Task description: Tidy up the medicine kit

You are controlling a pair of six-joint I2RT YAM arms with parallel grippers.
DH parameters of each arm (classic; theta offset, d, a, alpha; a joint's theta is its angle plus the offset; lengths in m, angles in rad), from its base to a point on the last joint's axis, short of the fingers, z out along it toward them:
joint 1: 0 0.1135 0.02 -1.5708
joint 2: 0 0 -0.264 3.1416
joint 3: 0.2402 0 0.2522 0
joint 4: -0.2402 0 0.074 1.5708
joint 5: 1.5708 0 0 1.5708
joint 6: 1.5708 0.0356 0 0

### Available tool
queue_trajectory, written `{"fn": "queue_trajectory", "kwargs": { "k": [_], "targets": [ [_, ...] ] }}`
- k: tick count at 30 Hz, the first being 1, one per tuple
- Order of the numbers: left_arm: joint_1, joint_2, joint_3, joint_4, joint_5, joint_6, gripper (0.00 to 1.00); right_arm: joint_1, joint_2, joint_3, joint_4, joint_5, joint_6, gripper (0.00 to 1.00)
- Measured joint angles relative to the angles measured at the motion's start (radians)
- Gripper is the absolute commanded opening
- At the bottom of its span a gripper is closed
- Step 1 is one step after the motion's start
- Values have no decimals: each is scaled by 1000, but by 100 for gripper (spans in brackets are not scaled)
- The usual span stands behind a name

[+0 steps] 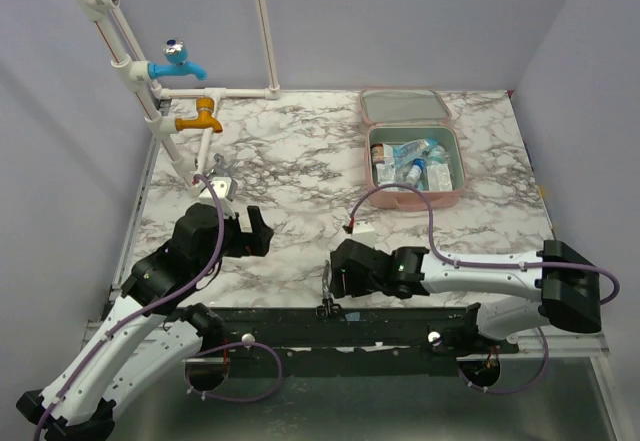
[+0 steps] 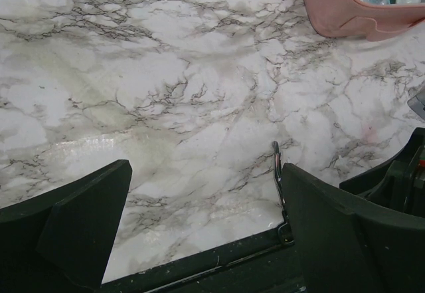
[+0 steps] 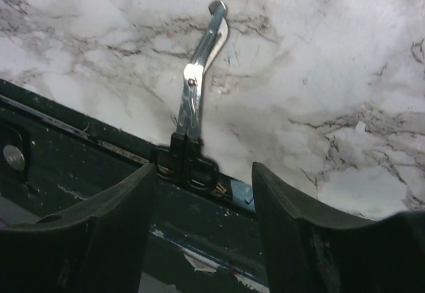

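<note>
No text can be read: print on the packets (image 1: pixel 410 161) in the medicine kit (image 1: pixel 412 199) is too small.

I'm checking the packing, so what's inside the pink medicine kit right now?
The open medicine kit holds a jumble of small white and blue packets and bottles that fills its tray. Whatever lies beneath them is covered, and the labels are too small to read.
</note>
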Motion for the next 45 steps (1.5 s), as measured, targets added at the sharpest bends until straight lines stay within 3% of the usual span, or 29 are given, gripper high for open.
{"fn": "queue_trajectory", "kwargs": {
  "k": [10, 32, 45],
  "targets": [
    [0, -18, 0, 0, 13, 0, 99, 0, -132, -233, 96, -128, 127, 66],
    [0, -50, -22, 0, 43, -1, 99, 0, -83, -316, 291, -217, 306, 66],
    [-2, -146, -53, 0, 43, -17, 98, 0, -60, -365, 379, -207, 372, 59]
  ]
}}
